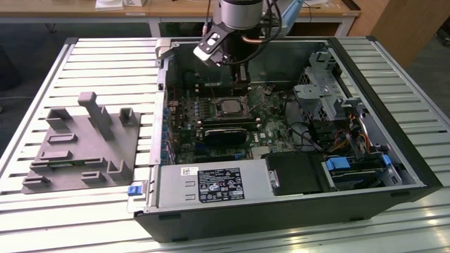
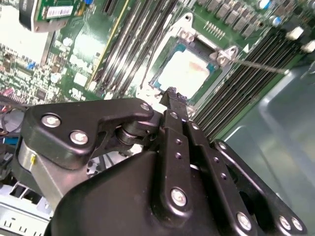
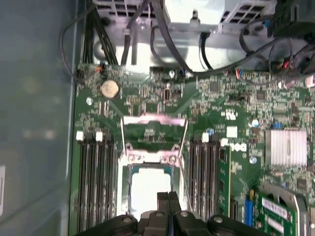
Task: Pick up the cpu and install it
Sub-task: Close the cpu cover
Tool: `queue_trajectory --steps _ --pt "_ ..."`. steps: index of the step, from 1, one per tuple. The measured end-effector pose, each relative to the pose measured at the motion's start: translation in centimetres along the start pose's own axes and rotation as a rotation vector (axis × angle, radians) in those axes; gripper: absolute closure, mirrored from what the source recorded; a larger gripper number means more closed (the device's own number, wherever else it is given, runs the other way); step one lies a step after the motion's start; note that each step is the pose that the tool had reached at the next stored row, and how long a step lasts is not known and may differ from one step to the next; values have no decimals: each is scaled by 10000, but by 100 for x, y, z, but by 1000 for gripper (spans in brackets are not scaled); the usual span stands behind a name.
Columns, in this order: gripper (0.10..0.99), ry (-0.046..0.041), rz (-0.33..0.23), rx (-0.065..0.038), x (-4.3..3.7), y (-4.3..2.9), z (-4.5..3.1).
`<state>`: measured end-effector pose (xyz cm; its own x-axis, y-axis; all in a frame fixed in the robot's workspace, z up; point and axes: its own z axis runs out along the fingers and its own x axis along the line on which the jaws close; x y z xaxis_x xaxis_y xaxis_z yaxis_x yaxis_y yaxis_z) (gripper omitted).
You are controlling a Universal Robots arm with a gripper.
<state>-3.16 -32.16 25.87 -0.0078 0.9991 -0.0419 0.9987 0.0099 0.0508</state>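
The cpu [image 1: 228,107] lies flat in the motherboard socket inside the open computer case, its shiny silver top facing up. Both wrist views show the cpu [image 2: 184,73] [image 3: 150,189] seated inside the socket's metal frame. The socket's load plate [image 3: 154,129] is swung open, and its thin wire lever [image 2: 256,64] sticks out to the side. My gripper [image 1: 241,88] hangs just above the cpu's edge. The two black fingers [image 2: 171,96] [image 3: 168,199] are pressed together with nothing between them.
A grey fixture block [image 1: 84,142] with upright posts stands on the slatted table at the exterior view's left. Inside the case [image 1: 281,221] are memory slots [image 3: 96,187], a silver power supply [image 1: 211,184], a drive cage [image 1: 323,89], cables [image 1: 338,137] and a heatsink [image 3: 288,146].
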Motion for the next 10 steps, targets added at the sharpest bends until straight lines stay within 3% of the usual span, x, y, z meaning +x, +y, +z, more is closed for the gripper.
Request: queue_trajectory --steps 5,7,8,10 --pt "980 2 0 0 -1 110 6" --pt "980 349 17 0 -1 152 9" --pt "980 427 21 1 -1 156 7" --pt "980 433 21 19 -2 175 -4"
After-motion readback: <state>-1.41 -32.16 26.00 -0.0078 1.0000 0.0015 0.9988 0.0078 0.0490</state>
